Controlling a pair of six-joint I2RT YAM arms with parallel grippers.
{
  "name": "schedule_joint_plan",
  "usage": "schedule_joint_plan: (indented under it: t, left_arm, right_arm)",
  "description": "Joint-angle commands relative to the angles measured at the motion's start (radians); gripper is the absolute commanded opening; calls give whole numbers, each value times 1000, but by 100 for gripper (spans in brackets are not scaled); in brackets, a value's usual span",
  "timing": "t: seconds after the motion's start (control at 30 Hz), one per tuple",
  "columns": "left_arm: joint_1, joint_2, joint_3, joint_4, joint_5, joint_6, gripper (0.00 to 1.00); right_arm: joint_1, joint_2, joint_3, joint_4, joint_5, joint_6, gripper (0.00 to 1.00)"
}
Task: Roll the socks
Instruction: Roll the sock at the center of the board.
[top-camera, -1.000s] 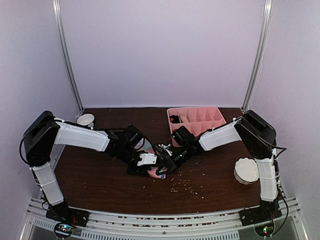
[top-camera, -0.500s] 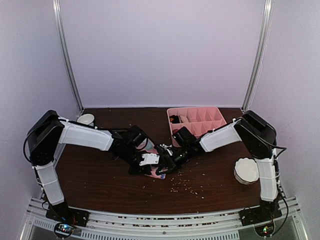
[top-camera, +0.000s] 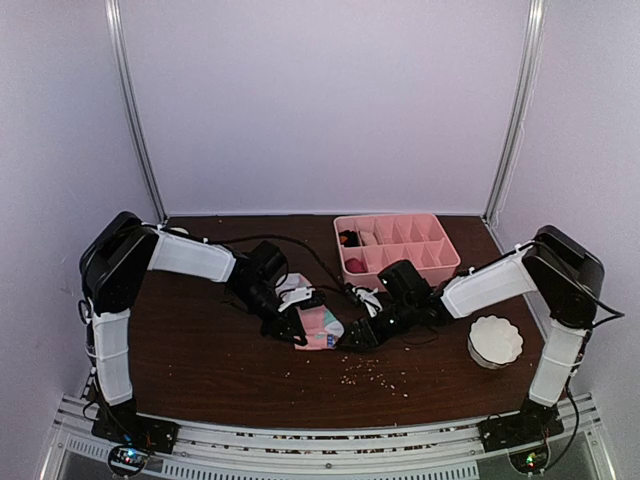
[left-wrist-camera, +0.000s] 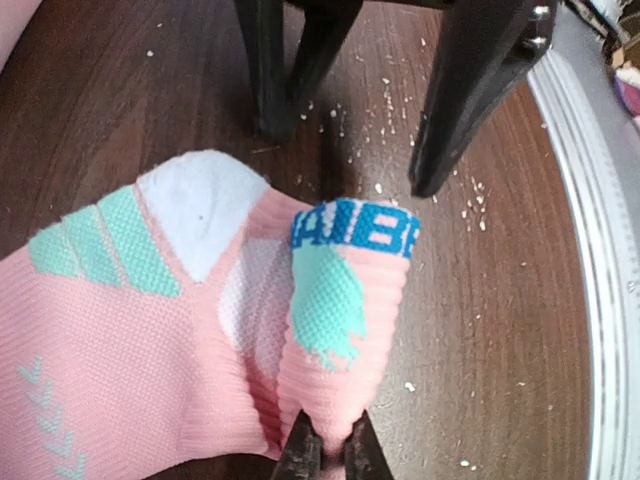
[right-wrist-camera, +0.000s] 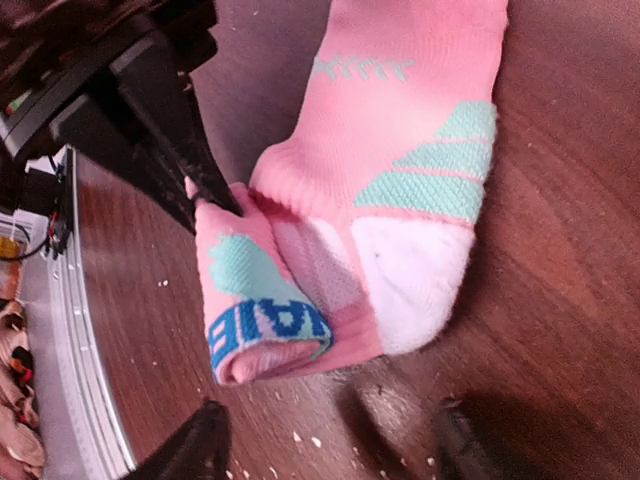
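From the overhead camera I saw the brown table (top-camera: 200, 350) with the pink divided tray (top-camera: 390, 218) at its far right, and both arms reaching in to meet near the middle. 1 pink sock (top-camera: 320, 325) lay on the table between them, just on the near side of the tray; from up there it was little more than a pink patch. A white bowl (top-camera: 495, 340) sat well off to the right. The 2 wrist cameras gave me what the overhead could not: mint patches, a white heel, and the cuff end with its blue lettered band (left-wrist-camera: 355, 228) folded back over the sock's body. In the left wrist view the left gripper (left-wrist-camera: 330, 447) was clamped on that folded part, its fingers pinched together with pink fabric between them. The right gripper (right-wrist-camera: 325, 445) had its fingers spread with nothing between them, tips near the fold but apart from it. Pale crumbs (top-camera: 370, 372) dotted the table near the sock
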Motion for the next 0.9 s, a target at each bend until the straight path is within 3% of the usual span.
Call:
schedule_joint_plan:
  t: [0.0, 0.07, 0.2, 0.27, 0.3, 0.4, 0.47, 0.63, 0.77, 0.87]
  left_arm:
    - [20, 91, 29, -107, 27, -64, 0]
    - [31, 99, 27, -90, 12, -94, 0]
    - [43, 130, 56, -135, 17, -87, 0]
    - [43, 139, 60, -144, 9, -85, 0]
    - [44, 142, 61, -147, 8, -86, 0]
    - [44, 151, 76, -159, -4, -99, 0]
    - [44, 157, 88, -167, -12, -108, 0]
    - [46, 186, 114, -188, -29, -124, 0]
    - [46, 215, 132, -206, -39, -131, 0]
    - [47, 215, 133, -210, -46, -126, 0]
  right_arm:
    - [-8, -103, -87, -1, 306, -68, 99]
    - [-7, -165, -101, -27, 491, -56, 100]
    - [-2, -274, -106, -13, 616, -71, 100]
    - [-12, -292, -106, -6, 771, 32, 100]
    - [-32, -292, -116, 15, 767, 67, 100]
    - [-132, -259, -179, 248, 389, 138, 99]
    - [-114, -229, -187, 378, 213, 78, 100]
    - [75, -217, -153, 243, 262, -339, 98]
    - [98, -125, -90, 204, 138, -388, 83]
    - [109, -43, -31, 170, 134, -394, 72]
